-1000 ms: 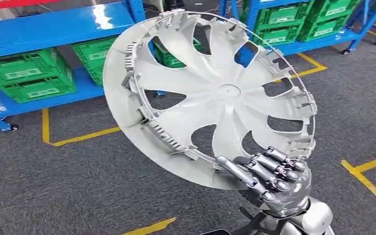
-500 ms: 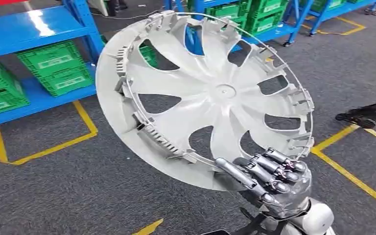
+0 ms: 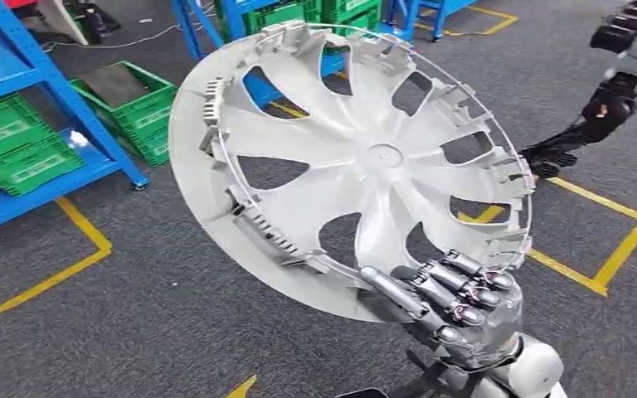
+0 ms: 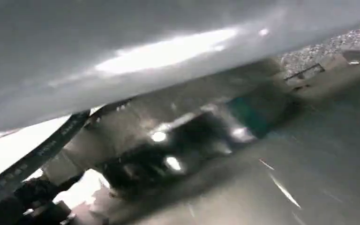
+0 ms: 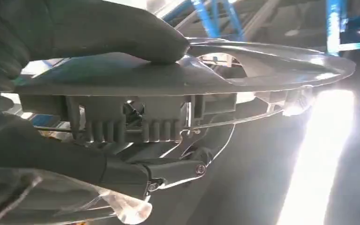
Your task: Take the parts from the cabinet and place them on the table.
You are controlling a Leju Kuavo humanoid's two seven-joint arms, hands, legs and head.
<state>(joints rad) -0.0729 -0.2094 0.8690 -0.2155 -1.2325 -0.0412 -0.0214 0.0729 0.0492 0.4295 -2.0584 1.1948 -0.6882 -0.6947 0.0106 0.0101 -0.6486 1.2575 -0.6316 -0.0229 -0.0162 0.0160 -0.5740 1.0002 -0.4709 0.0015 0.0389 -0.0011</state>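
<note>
A big grey wheel cover (image 3: 357, 162) is held up in the middle of the frame, over the grey floor (image 3: 133, 323). Its lower rim is gripped by the right hand (image 3: 456, 303). Green crates (image 3: 17, 145) are seen at the upper left. How the left hand is set cannot be told.

White labels on the green crates (image 3: 17, 145) are too blurred to read; white lettering also shows on a black cable.

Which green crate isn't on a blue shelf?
The green crate standing alone on the grey floor beside the rack's blue post; the other crates sit on blue shelves.
</note>
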